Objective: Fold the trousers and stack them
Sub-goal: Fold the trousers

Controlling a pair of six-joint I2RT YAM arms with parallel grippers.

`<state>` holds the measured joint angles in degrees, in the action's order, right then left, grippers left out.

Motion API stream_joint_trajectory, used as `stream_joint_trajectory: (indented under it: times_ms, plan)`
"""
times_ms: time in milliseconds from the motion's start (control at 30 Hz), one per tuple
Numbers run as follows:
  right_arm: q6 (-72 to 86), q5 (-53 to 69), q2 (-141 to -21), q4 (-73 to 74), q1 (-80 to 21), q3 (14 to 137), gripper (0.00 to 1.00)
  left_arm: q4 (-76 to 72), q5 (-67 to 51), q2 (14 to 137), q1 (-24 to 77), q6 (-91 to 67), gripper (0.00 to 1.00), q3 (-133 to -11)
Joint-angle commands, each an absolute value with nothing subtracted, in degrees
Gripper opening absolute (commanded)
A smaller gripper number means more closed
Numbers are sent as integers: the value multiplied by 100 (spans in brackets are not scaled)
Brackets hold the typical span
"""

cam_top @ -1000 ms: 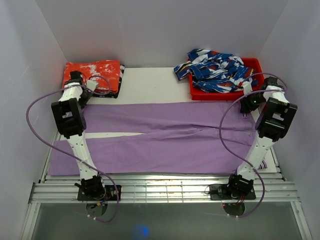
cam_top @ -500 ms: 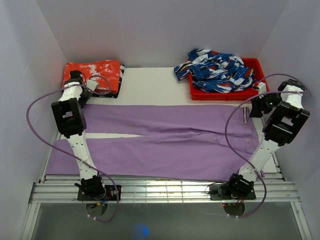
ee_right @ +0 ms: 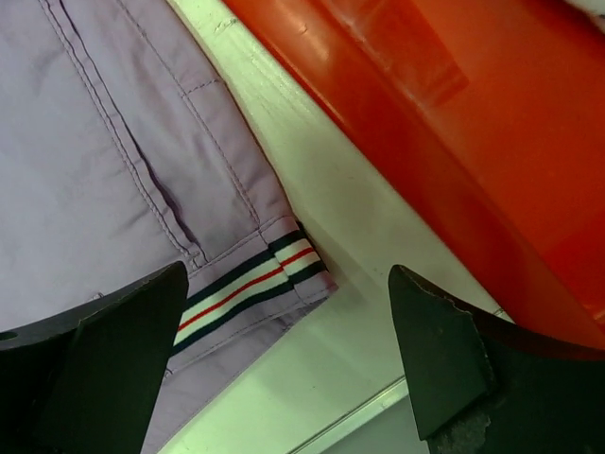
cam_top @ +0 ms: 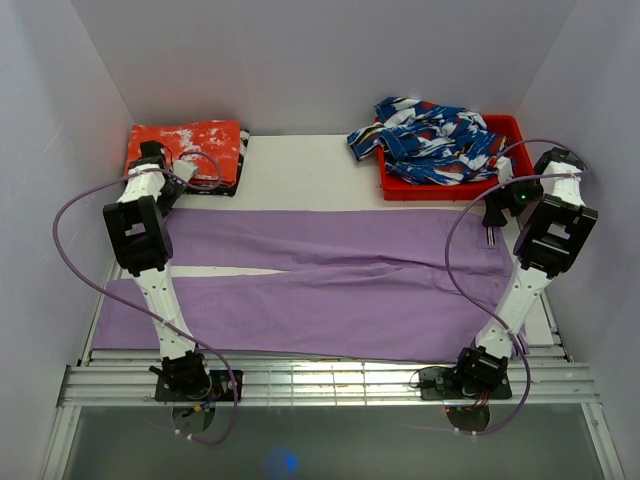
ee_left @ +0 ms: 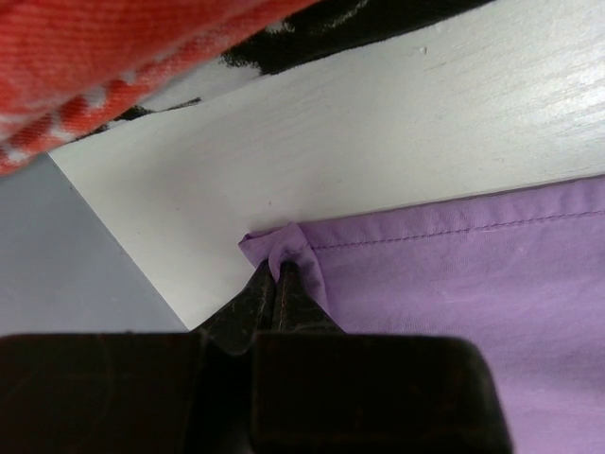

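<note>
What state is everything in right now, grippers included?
trousers: spread flat, unfolded, legs toward the left
left gripper: shut on a leg hem corner
right gripper: open over the striped waistband corner, holding nothing
red bin: holding clothing
patterned garment: crumpled, spilling over the bin's rim
orange cloth: folded, far left corner
</note>
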<state>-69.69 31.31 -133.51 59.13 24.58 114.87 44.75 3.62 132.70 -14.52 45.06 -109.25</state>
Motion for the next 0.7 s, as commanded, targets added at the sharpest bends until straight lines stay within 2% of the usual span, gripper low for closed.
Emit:
stream_joint_trajectory:
  times_ms: [0,133,233,267,333,367,433,467,600,667]
  plan:
    - [-7259,3234,-13438,5677,2330,11497,92,4570,281,13307,-1477,4597,0,-11021]
    - [-7724,3077,-13456,5905,2215,11277,90,4570,369,13315,-1477,4658,0,-11030]
    - [-8173,2945,-13535,6344,2180,11267,77,4570,360,13342,-1477,4685,0,-11065]
    - [-8339,2901,-13561,6468,2162,11294,65,4588,352,13350,-1477,4685,0,-11118]
    - [-8472,2830,-13553,6732,2162,11346,54,4632,325,13377,-1485,4650,0,-11153]
    - [-8542,2821,-13518,6819,2162,11347,43,4641,256,13368,-1485,4632,0,-11171]
    - [-8709,2786,-13308,6917,2162,11286,29,4649,194,13298,-1477,4570,0,-11162]
    - [-8753,2760,-13211,6891,2162,11242,9,4658,115,13272,-1494,4553,0,-11162]
    - [-8667,2751,-12501,6514,2197,11066,8,4588,-191,13157,-1555,4334,0,-11424]
    - [-8343,2804,-12297,5848,2241,11048,8,4492,-237,13227,-1626,4123,0,-11653]
